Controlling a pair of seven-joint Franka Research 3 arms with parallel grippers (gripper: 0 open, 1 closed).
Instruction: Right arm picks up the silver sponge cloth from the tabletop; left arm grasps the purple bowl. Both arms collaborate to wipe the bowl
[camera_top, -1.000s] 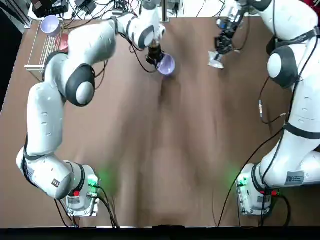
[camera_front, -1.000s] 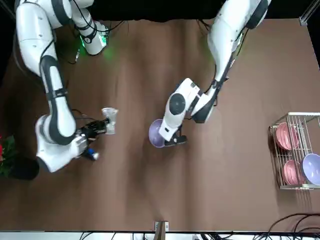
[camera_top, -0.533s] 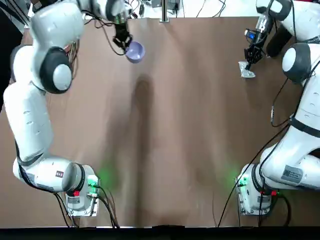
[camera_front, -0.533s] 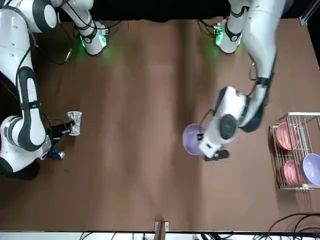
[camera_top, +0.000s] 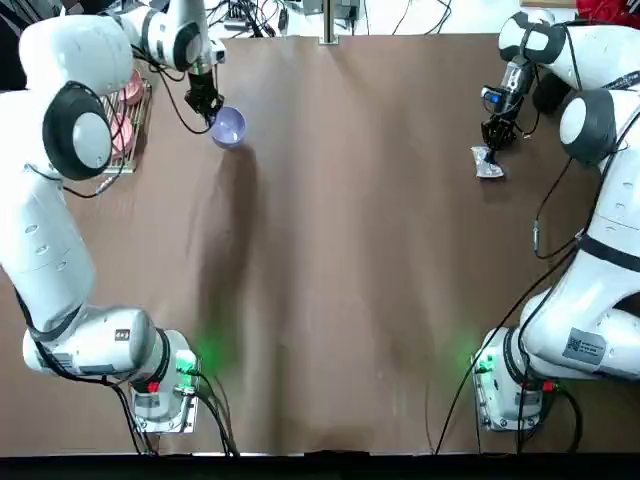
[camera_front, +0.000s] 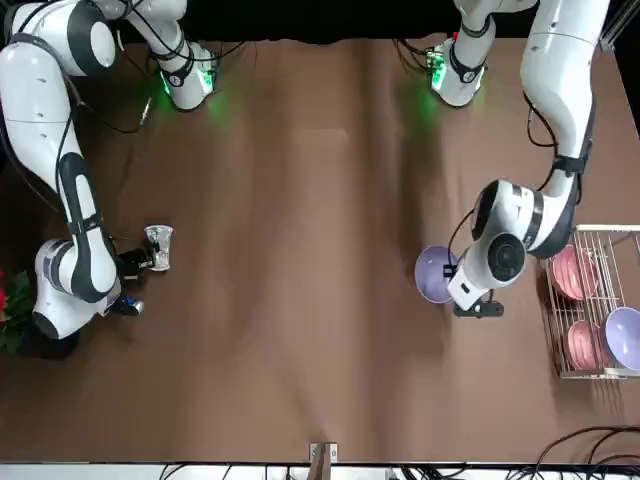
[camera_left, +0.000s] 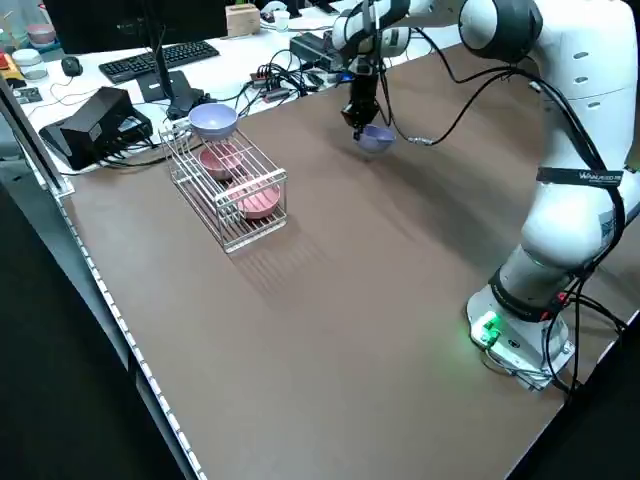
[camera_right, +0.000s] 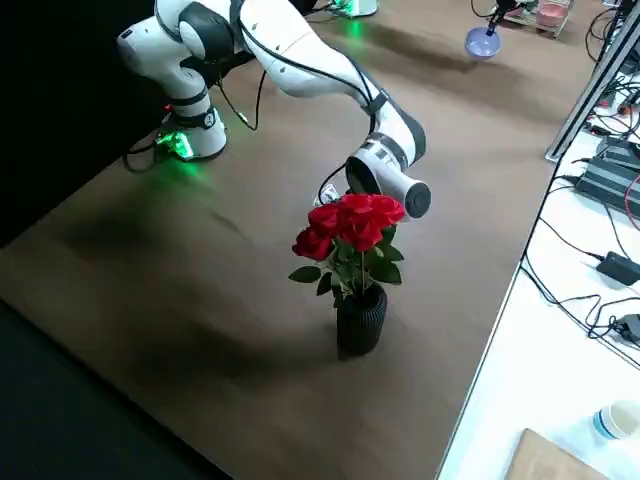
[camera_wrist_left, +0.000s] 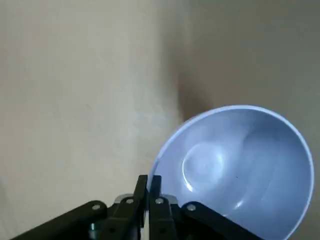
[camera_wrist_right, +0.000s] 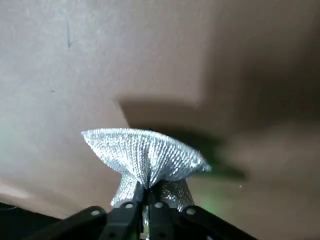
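Observation:
The purple bowl (camera_top: 228, 127) hangs tilted just above the table at the far left, its pale blue inside (camera_wrist_left: 240, 165) turned sideways. My left gripper (camera_top: 210, 110) is shut on its rim, and in the left wrist view the gripper (camera_wrist_left: 148, 186) pinches the rim's edge. The silver sponge cloth (camera_top: 487, 163) dangles over the far right of the table, and my right gripper (camera_top: 491, 143) is shut on its pinched middle. In the right wrist view the cloth (camera_wrist_right: 145, 155) fans out past the gripper (camera_wrist_right: 146, 197), with its shadow on the tabletop below. In the front view the bowl (camera_front: 433, 275) and the cloth (camera_front: 158, 248) are far apart.
A wire rack (camera_front: 592, 230) with pink dishes and another purple bowl (camera_front: 622, 335) stands at the table's left edge, close to the held bowl. A black vase of red roses (camera_right: 355, 260) sits at the far right corner. Cables run along the far edge.
The left arm swung the bowl from the far middle over to the left, towards the rack. The right arm carried the cloth rightward, away from the bowl, then slightly nearer the robot.

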